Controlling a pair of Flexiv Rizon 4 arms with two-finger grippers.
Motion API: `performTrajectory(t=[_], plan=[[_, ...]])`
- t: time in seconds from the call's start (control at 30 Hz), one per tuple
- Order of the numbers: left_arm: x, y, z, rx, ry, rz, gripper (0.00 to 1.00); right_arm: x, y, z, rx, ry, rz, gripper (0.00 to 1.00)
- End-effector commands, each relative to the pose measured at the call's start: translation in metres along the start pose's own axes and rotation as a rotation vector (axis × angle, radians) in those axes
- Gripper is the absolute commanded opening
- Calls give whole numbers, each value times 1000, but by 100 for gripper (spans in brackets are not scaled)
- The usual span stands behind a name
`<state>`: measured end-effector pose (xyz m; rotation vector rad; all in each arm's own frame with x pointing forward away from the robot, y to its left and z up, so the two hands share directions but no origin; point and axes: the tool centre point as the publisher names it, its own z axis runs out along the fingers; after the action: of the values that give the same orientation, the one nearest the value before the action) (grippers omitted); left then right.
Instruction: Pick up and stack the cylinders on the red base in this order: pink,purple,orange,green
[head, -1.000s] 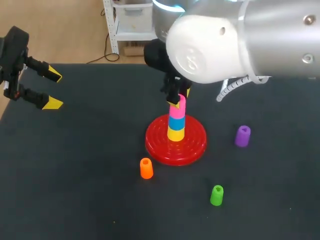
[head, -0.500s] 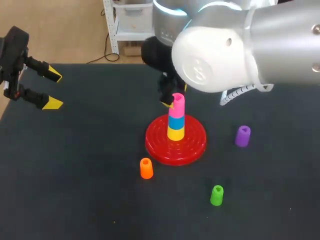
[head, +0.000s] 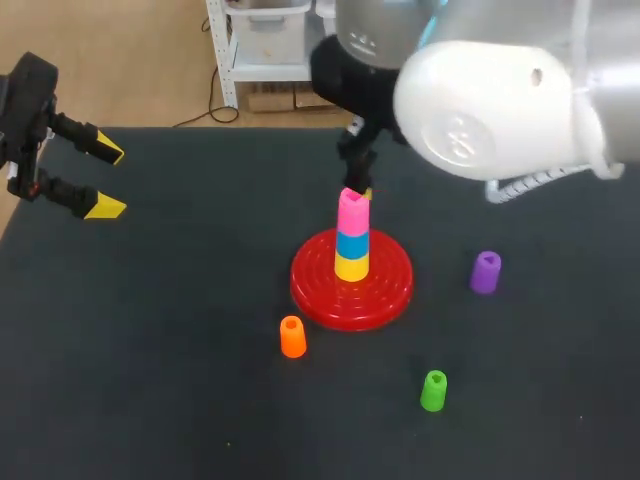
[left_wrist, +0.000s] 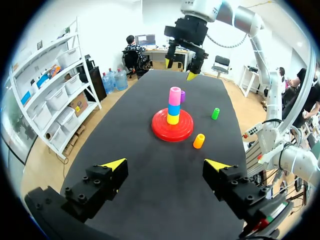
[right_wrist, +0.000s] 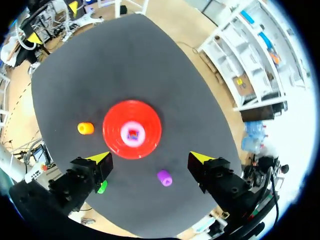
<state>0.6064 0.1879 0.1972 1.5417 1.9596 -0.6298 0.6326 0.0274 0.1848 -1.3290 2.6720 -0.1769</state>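
Looking from the head view, we see the pink cylinder (head: 352, 208) stacked over the base (head: 392, 296) mid-frame, and our left gripper (head: 104, 178) gaping empty at upper left. Left wrist: base well ahead. Right wrist: right gripper (right_wrist: 150, 158) spread wide, empty, above the pink cylinder.

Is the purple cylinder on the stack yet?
No, the small purple cylinder stands alone on the black table, apart from the round red base.
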Motion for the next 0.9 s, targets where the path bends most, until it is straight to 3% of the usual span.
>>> performTrajectory(t=[0.03, 0.23, 0.43, 0.63, 0.9], plan=[[2, 0, 0, -1, -5, 3, 100, 31, -10, 13, -7, -16, 52, 100], [2, 0, 0, -1, -5, 3, 100, 63, -26, 26, -27, 15, 146, 100], [2, 0, 0, -1, -5, 3, 100, 80, -33, 40, -43, 33, 189, 100], [2, 0, 0, -1, -5, 3, 100, 77, -20, 38, -40, 13, 125, 100], [2, 0, 0, -1, -5, 3, 100, 80, -14, 49, -49, 49, 114, 100]])
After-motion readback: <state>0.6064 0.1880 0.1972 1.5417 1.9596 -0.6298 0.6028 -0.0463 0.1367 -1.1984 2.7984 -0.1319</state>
